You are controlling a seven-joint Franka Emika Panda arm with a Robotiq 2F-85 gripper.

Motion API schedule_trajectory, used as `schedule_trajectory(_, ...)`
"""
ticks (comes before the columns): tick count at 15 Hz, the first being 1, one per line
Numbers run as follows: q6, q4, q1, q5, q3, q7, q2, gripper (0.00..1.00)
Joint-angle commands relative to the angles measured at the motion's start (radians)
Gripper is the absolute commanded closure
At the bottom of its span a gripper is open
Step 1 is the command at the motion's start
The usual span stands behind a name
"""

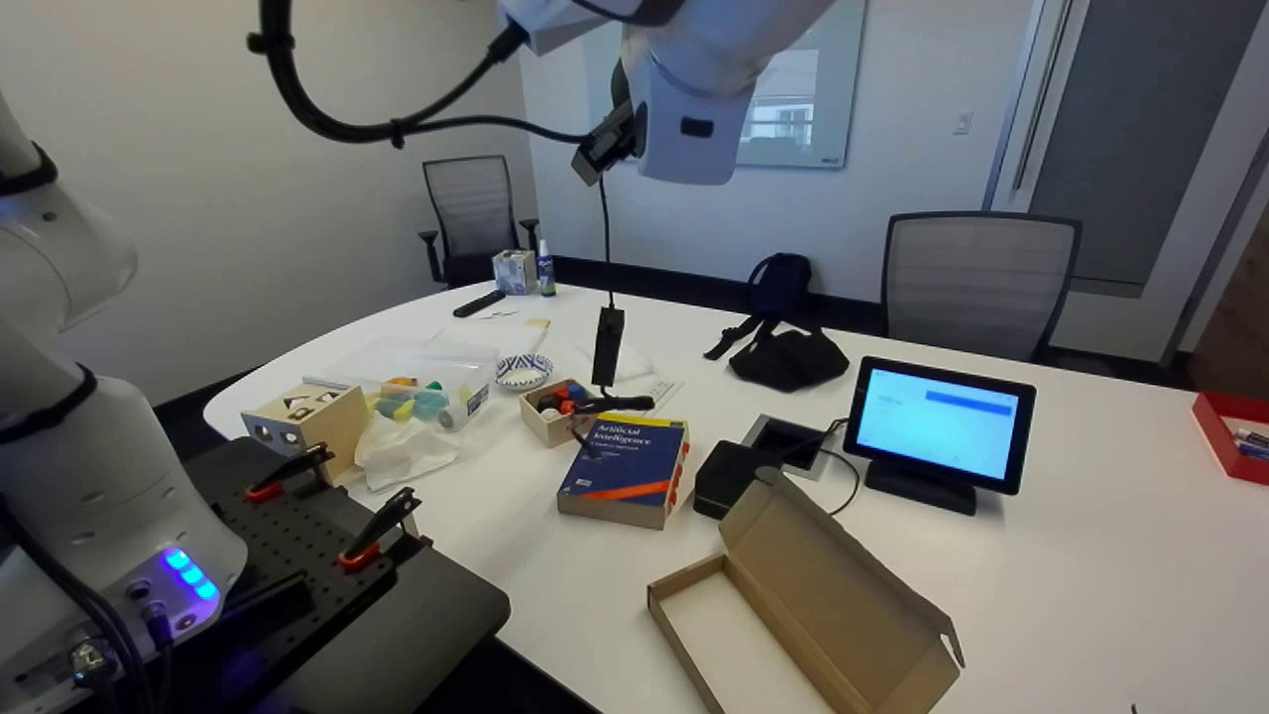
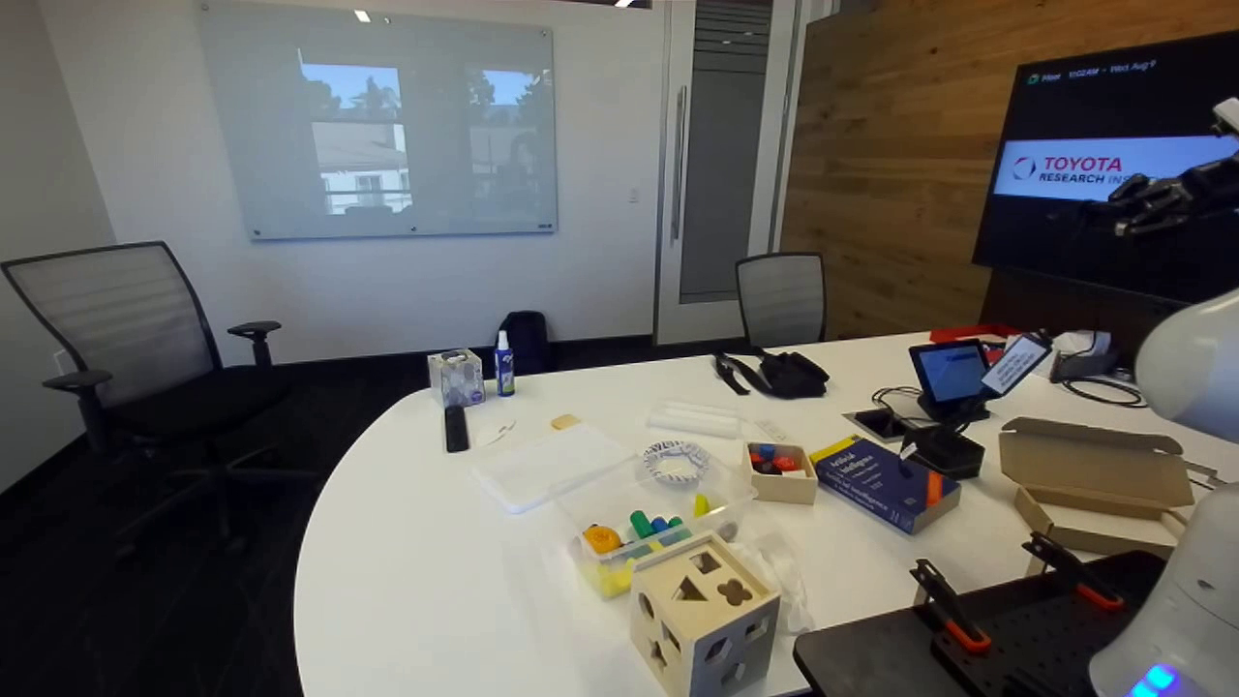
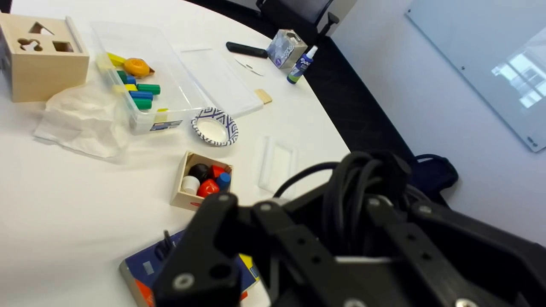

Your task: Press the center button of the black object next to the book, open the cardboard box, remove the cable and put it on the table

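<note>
White surface (image 1: 1091, 585) below, the claw (image 3: 347, 204) is closed around a looped cable (image 3: 358, 175) whose adapter (image 1: 608, 347) dangles near the book (image 1: 627, 466), probably for setting down, while the cardboard box (image 1: 813, 595) near that book gapes, presumably for emptying.

Matt cardboard was spotted on box (image 1: 843, 605), smooth finish on table (image 1: 1091, 595) — there, wood on cube (image 3: 51, 76), clear plastic on tub (image 3: 185, 111)!

Cardboard box (image 1: 833, 600) lies open on the desk (image 1: 1110, 565); black object (image 1: 732, 478) sits just beside the book (image 1: 627, 468). Black cable (image 1: 608, 347) hangs below the arm (image 1: 694, 114); can't tell if its lower end touches the book.
</note>
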Motion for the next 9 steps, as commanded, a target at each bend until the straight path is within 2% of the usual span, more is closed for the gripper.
schedule_trajectory(1,0.020,-0.079,0.030,-0.026,-0.056,-0.026,-0.085,0.99)
schedule_trajectory(4,0.050,-0.142,0.030,0.006,-0.082,-0.070,-0.090,0.99)
schedule_trajectory(9,0.154,-0.340,0.038,0.053,-0.098,-0.183,-0.091,0.99)
